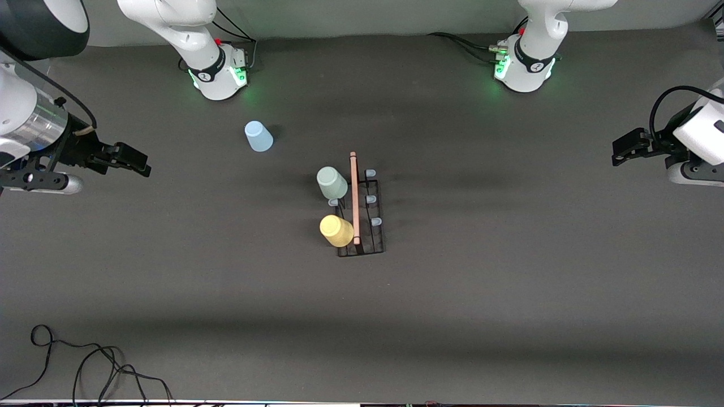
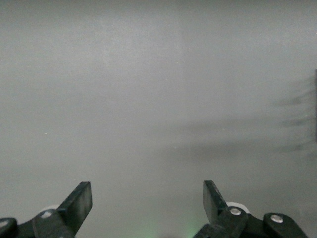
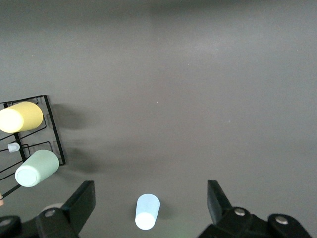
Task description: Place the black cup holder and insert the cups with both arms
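Observation:
The black cup holder [image 1: 374, 236] stands mid-table, its wooden rod handle [image 1: 354, 198] on top. A mint cup [image 1: 332, 182] and a yellow cup [image 1: 337, 230] sit on its pegs on the side toward the right arm's end. The light blue cup [image 1: 258, 136] stands upside down on the table, farther from the front camera and apart from the holder. My right gripper [image 1: 138, 161] hangs open and empty over the right arm's end of the table; its wrist view shows the blue cup [image 3: 147, 211], mint cup [image 3: 37, 168], yellow cup [image 3: 20, 117] and holder [image 3: 53, 134]. My left gripper [image 1: 617, 151] waits open over the other end.
Both arm bases [image 1: 220, 76] [image 1: 523, 68] glow green at the table's edge farthest from the front camera. A loose black cable [image 1: 90, 367] lies near the closest edge at the right arm's end. Three bare pale-tipped pegs [image 1: 371, 199] line the holder's side toward the left arm.

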Action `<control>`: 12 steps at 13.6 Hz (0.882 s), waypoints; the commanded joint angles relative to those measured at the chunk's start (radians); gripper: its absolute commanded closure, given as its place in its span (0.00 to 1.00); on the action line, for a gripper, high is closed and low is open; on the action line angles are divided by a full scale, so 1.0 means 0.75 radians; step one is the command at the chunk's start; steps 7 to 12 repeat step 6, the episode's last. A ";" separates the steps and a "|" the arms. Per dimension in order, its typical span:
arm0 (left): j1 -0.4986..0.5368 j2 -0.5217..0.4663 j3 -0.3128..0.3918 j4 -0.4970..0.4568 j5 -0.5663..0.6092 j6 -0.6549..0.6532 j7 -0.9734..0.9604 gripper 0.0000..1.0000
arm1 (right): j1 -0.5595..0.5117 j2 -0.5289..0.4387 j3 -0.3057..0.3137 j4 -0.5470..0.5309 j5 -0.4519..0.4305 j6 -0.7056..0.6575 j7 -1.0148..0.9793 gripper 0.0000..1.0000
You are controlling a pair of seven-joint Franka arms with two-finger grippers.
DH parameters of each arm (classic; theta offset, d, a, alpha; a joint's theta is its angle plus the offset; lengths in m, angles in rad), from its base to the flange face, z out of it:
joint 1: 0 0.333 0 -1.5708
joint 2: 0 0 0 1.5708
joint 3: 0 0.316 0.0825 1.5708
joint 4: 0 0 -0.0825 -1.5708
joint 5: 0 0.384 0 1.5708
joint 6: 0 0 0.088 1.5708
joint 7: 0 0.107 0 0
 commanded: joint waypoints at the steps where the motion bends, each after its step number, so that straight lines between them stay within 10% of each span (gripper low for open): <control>1: 0.005 -0.014 -0.003 0.002 0.017 -0.006 0.009 0.00 | 0.019 -0.064 -0.035 -0.058 -0.024 0.024 0.001 0.00; 3: 0.003 -0.014 -0.005 0.002 0.017 -0.006 0.009 0.00 | 0.132 -0.058 -0.170 -0.056 -0.020 0.032 0.005 0.00; 12: 0.003 -0.014 -0.005 0.002 0.017 -0.006 0.009 0.00 | 0.130 -0.062 -0.183 -0.047 -0.018 0.026 0.005 0.00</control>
